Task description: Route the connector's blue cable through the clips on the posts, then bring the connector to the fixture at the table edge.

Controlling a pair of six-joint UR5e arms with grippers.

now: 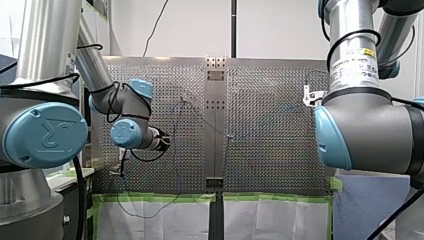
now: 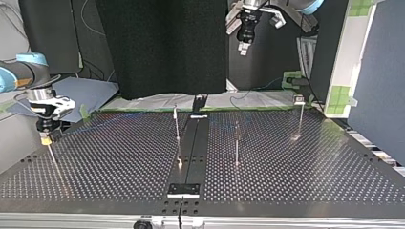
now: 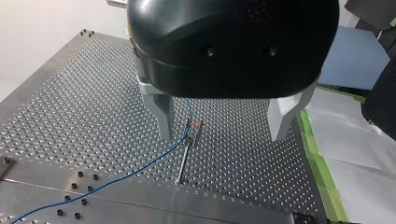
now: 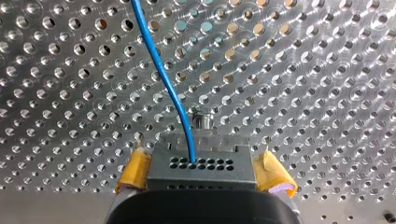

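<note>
In the right wrist view the grey connector [image 4: 201,163] sits between my right gripper's [image 4: 203,179] yellow pads [image 4: 135,170], which are closed on it. The blue cable [image 4: 161,70] leaves its top face and runs off over the perforated table. At the top view's left that right gripper [image 2: 46,138] sits at the head of a thin post [image 2: 53,160] by the table edge. My left gripper [image 3: 224,135] hangs open high above a post [image 3: 186,154] whose clip [image 3: 194,123] carries the blue cable [image 3: 140,170]. The top view has the left gripper [image 2: 243,47] well above the table.
Four slim posts [image 2: 177,129] [image 2: 236,143] [image 2: 300,114] stand on the perforated table [image 2: 310,176]. A dark rail [image 2: 193,148] runs down the middle. Green tape [image 1: 150,197] marks the table's edge in the front view.
</note>
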